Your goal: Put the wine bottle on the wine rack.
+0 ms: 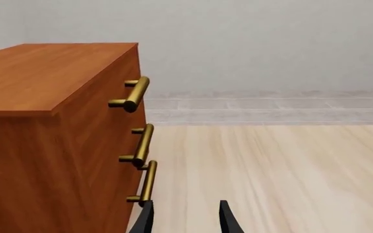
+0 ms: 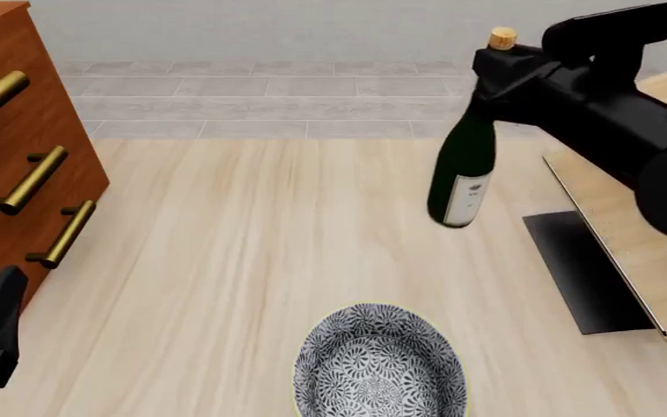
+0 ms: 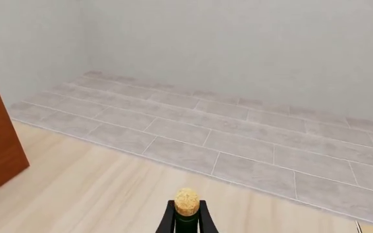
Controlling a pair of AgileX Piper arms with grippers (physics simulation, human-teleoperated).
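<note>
Right gripper [image 2: 498,65], upper right of the front view, is clamped on the neck of the wine bottle [image 2: 465,169]. The bottle hangs clear of the table [image 2: 229,252], tilted a little, cork at top, white label facing the camera. Wine rack [image 2: 629,239] sits at the right edge, just right of the bottle and not touching it. Left gripper [image 1: 185,217] is low at the left beside the drawer cabinet [image 2: 15,174], fingers apart, holding nothing. Patterned bowl [image 2: 380,365] at bottom centre.
</note>
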